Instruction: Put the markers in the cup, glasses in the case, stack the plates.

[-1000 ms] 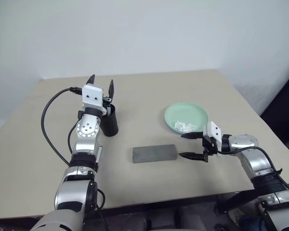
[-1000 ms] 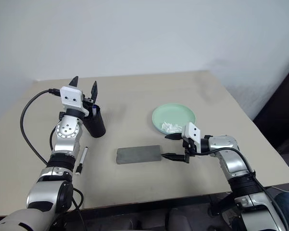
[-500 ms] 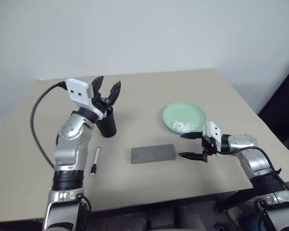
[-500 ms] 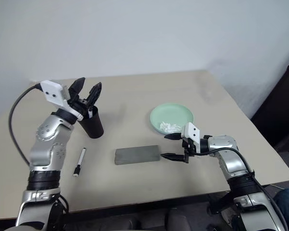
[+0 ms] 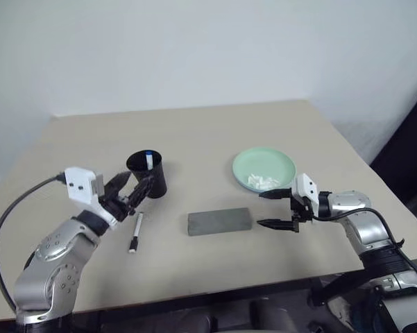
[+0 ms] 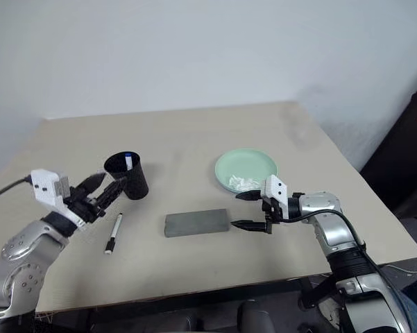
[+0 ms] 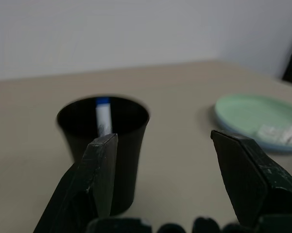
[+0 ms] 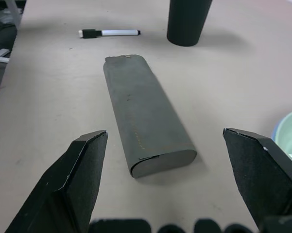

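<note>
The black-tipped marker (image 5: 136, 232) lies flat on the table (image 5: 215, 132) just beside the cup (image 5: 148, 174), where 1 blue-capped marker (image 5: 148, 159) already stands. My left gripper (image 5: 130, 193) hovers above it, jaws wide and empty; I should tilt the fingers down, then lower and pinch mid-barrel. My right gripper (image 5: 276, 209) waits wide, empty, facing the case (image 5: 220, 221).

Blue-capped marker (image 5: 148, 159) upright in black cup (image 5: 148, 175), black-tipped marker (image 5: 135, 232) lying beside

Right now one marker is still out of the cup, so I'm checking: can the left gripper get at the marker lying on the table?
Probably yes. The left gripper is open, beside the cup, and the marker lies just in front of it on bare table with nothing between.
</note>
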{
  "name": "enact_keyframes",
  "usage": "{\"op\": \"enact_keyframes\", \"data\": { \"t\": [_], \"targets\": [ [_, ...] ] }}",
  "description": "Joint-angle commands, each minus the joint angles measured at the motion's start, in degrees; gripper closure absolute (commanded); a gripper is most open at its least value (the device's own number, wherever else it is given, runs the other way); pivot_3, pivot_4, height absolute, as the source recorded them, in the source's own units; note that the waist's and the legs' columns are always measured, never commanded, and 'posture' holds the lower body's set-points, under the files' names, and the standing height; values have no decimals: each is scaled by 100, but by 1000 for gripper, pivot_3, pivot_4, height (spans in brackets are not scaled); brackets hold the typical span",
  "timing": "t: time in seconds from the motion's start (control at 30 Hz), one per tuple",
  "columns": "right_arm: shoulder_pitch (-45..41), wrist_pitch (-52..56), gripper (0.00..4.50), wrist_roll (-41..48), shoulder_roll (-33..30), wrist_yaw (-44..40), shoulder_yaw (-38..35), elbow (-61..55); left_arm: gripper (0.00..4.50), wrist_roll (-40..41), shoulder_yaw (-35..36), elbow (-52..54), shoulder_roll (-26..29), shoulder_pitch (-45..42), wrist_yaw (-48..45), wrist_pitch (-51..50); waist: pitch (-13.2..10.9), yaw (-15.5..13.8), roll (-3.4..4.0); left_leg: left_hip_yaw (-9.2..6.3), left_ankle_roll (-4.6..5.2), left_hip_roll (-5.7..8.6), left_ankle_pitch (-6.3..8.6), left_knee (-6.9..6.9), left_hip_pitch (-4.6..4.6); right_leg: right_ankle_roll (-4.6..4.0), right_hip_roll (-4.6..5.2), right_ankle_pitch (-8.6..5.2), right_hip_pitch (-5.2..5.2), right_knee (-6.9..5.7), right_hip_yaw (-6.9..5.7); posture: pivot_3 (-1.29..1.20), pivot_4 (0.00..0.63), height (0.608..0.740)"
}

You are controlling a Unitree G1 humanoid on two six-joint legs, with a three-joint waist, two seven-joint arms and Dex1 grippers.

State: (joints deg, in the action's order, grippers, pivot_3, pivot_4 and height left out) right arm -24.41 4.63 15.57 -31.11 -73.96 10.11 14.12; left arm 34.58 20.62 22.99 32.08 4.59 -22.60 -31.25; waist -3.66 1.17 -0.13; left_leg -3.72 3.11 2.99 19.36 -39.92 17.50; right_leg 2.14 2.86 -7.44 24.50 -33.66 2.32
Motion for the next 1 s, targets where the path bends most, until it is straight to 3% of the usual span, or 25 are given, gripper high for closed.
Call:
{"op": "enact_keyframes", "data": {
  "t": [0.03,0.4,0.83,1.0],
  "targets": [
    [-218,-115,371,3,-7,-61,-68,18,1275,-588,-143,-120,243,43,359,-317,0,5,1,2,0,0,0,0,0,0,0,0,0,0,1,0,0,740],
    [-173,-93,371,-4,39,-20,-45,-40,1275,-659,-320,-228,-341,-249,1332,-2139,0,-1,0,-6,-3,0,2,5,3,1,3,1,6,1,-3,0,0,740],
    [-88,-90,371,3,41,89,-68,-84,1275,-934,-581,-443,-409,-521,1361,-2747,1,8,4,-3,-8,0,1,7,-1,1,3,1,6,-2,-2,0,0,740],
    [-96,-91,371,6,41,120,-70,-76,2916,-1122,-653,-556,-423,-577,1327,-2699,2,6,7,-3,-13,0,-3,7,-3,1,3,0,4,-5,-2,0,0,740]
  ]
}}
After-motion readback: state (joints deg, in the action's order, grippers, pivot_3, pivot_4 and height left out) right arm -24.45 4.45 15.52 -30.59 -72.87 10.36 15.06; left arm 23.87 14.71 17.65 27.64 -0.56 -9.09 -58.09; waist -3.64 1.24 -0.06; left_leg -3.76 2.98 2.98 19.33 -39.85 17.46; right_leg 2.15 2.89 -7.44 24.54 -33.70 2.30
